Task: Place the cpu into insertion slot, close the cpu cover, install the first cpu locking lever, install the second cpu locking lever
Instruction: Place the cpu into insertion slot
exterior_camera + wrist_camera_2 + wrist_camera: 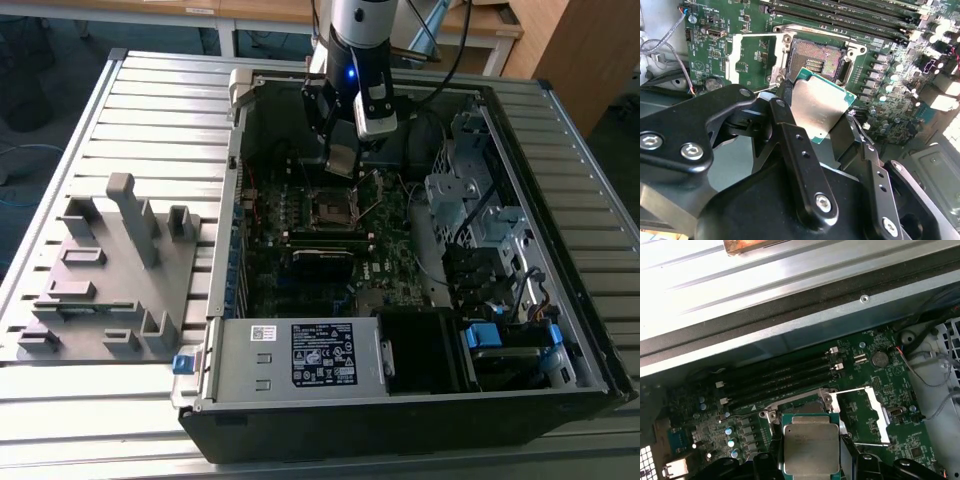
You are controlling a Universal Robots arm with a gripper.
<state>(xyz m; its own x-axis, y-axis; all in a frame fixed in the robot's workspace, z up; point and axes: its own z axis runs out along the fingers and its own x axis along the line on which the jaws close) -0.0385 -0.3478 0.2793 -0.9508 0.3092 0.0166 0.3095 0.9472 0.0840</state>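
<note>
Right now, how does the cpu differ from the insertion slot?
The cpu has a dull silver top with a green edge; the insertion slot is dark inside a silvery rim. The cpu is clamped in the gripper, off the board; the insertion slot sits fixed on the board, empty, with the cpu cover swung open beside it. Both are square and look close in size.

Slatted metal tabletop (150, 110). On it: open PC case (400, 400), centre to exterior view's right; grey fixture plate (110, 290) w/ upright blocks, on exterior view's left, just beside case. Small blue clip (182, 364) betw. plate & case corner.
</note>
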